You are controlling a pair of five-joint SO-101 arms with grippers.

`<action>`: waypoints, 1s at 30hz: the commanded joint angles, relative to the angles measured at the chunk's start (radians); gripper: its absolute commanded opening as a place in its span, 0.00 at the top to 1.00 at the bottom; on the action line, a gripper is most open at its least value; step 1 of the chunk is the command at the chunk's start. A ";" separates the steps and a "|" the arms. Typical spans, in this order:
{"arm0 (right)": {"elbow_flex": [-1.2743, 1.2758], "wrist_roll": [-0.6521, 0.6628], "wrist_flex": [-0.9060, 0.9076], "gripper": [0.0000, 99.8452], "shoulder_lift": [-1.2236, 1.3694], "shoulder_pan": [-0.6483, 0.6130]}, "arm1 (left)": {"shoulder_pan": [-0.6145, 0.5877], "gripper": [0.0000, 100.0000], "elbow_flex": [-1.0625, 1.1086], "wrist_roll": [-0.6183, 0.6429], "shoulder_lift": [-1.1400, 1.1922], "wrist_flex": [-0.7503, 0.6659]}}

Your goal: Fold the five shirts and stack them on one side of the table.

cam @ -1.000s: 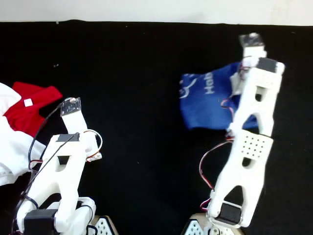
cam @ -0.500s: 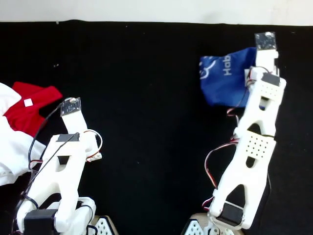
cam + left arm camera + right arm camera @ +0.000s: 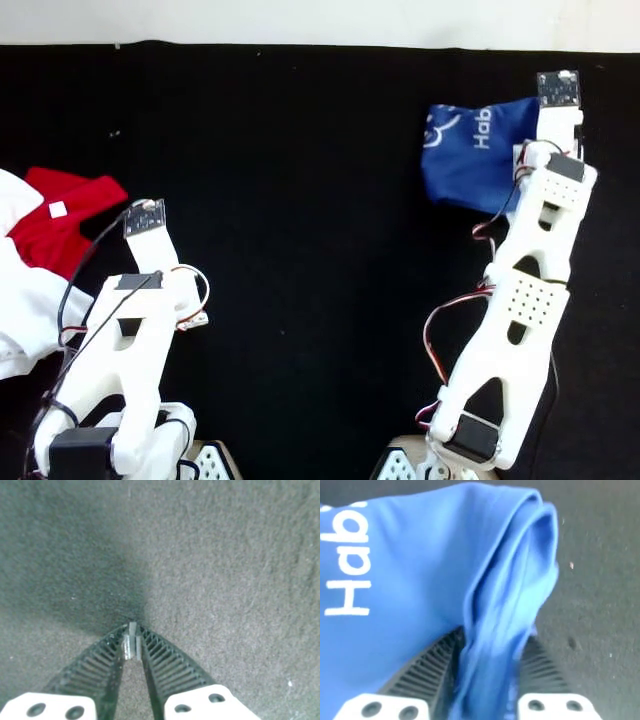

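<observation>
Blue shirt [image 3: 470, 160], with one fold in the opening right gripper [image 3: 490, 647], might slip and unfold; left gripper [image 3: 131, 632] closed, empty.

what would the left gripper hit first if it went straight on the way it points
Probably only the black cloth table cover: the shut left gripper points at bare cloth, with nothing between. Its distance is unclear.

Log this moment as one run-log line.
right gripper: opening around blue shirt, far right | left gripper: shut, empty, over black table | red shirt, white shirt: heaped at left edge
</observation>
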 commanded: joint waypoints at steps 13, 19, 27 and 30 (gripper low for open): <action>-0.516 0.005 0.346 0.89 -0.145 0.039 | -0.024 0.99 0.002 -0.002 0.007 -0.018; -0.498 0.003 0.714 0.90 -0.298 0.001 | -0.024 0.99 0.002 -0.002 0.007 -0.018; -0.487 -0.029 0.828 0.90 -0.483 -0.073 | -0.024 0.99 0.002 -0.002 0.007 -0.018; -0.479 -0.089 0.828 0.90 -0.581 -0.077 | -0.024 0.99 0.002 -0.002 0.007 -0.018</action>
